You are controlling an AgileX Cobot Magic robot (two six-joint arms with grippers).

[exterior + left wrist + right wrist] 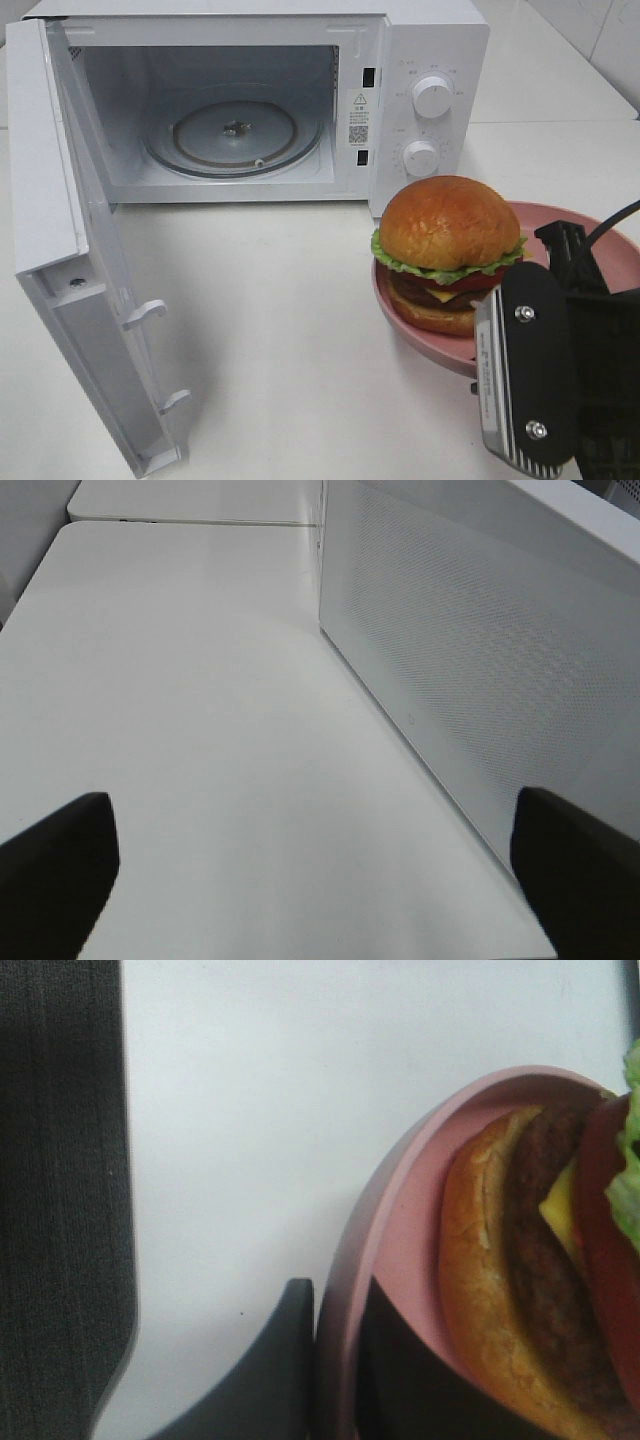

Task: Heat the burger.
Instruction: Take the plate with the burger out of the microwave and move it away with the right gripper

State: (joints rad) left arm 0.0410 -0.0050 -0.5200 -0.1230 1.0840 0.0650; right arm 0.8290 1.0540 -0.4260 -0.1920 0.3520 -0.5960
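We see the burger [447,250] sitting on a pink plate [615,250] at about four o'clock, held up above the white table [280,330], just in front of the control panel of the microwave [430,60]. It is not yet inside the oven. The microwave door [80,290] hangs wide open toward eight o'clock, and the glass turntable [235,135] lies bare in the cavity at eleven o'clock, so the way in is ready for the food.

Our right gripper [335,1360] is narrowed onto the near rim of the plate: the right wrist view shows one dark finger outside the pink rim and another dark finger inside it, beside the bottom bun. We judge that we hold the plate rather than the burger itself because the soft bun would crush or come apart, while the rim gives a firm edge and carries everything at once. In the high view our arm's body hides the contact, so the hold may be less secure than it looks.

Our left gripper [320,880] stands wide with nothing between its fingers, and it waits outside the open door, whose perforated panel fills the upper right of its wrist view. We take this to mean that it is placed to swing the door shut once the plate is in.

The step in hand, as we judge it, is lifting the plate toward the cavity.
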